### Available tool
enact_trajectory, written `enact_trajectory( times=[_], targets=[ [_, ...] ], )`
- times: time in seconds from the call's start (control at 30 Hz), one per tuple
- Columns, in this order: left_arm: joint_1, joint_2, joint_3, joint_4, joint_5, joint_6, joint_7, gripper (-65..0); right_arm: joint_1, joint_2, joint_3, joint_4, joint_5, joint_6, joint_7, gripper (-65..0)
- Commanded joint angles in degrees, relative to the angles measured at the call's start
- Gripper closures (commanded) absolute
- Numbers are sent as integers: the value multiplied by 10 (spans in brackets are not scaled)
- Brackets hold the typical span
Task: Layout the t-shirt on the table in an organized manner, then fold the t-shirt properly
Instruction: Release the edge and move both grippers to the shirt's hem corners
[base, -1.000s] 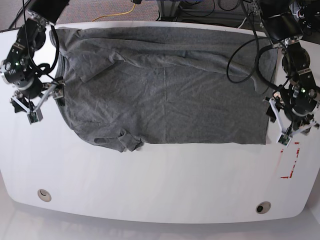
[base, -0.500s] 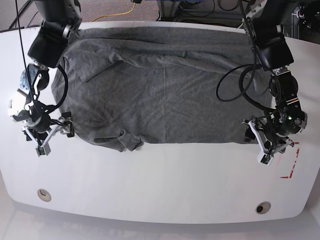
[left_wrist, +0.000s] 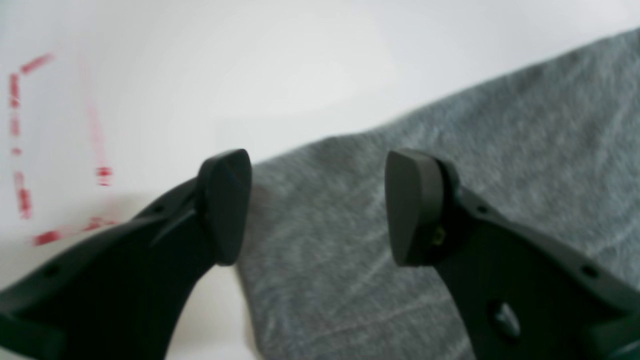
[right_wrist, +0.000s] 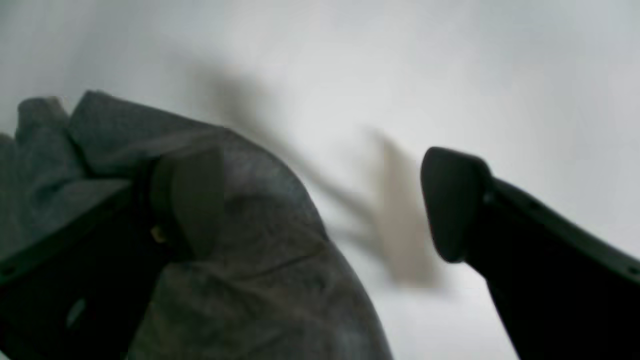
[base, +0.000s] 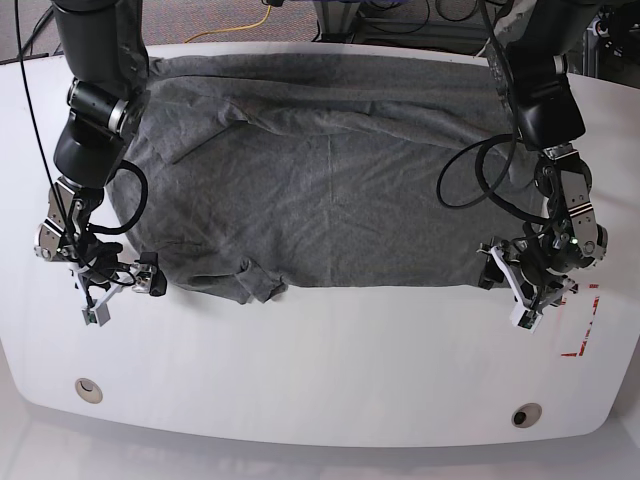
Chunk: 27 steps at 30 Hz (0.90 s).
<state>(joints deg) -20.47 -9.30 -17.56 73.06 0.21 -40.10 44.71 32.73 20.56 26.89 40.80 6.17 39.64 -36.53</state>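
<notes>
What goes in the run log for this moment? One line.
phase: pre-grasp | left gripper: open, at t-shirt near corner | right gripper: open, at opposite near edge | table

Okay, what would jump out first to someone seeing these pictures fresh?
A big grey t-shirt spreads across the far half of the white table, one sleeve bunched at its near edge. Both pincers stand open at its near corners: the left pincer by the red tape marks, the right pincer opposite.

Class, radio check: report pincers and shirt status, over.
Left pincer open over hem corner. Right pincer open. Heather-grey knit t-shirt spread, sleeve bunched. Nothing blocking.
</notes>
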Motion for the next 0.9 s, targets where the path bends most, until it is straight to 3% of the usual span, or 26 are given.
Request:
enact_trajectory(
  times=[0.0, 0.5, 0.73, 0.87],
  targets=[
    [-13, -9, -1, 9, -7, 1, -15, -392, 27, 9, 0, -44, 6, 4, 36, -591],
    [-12, -9, -1, 8, -7, 1, -26, -392, 7, -10, -1, -65, 7, 4, 53, -591],
    [-11, -9, -1, 7, -7, 1, -26, -392, 6, -12, -1, -65, 7, 4, 20, -588],
    [-9, -8, -1, 5, -6, 1, -26, -392, 6, -12, -1, -65, 7, 4, 7, -542]
  ],
)
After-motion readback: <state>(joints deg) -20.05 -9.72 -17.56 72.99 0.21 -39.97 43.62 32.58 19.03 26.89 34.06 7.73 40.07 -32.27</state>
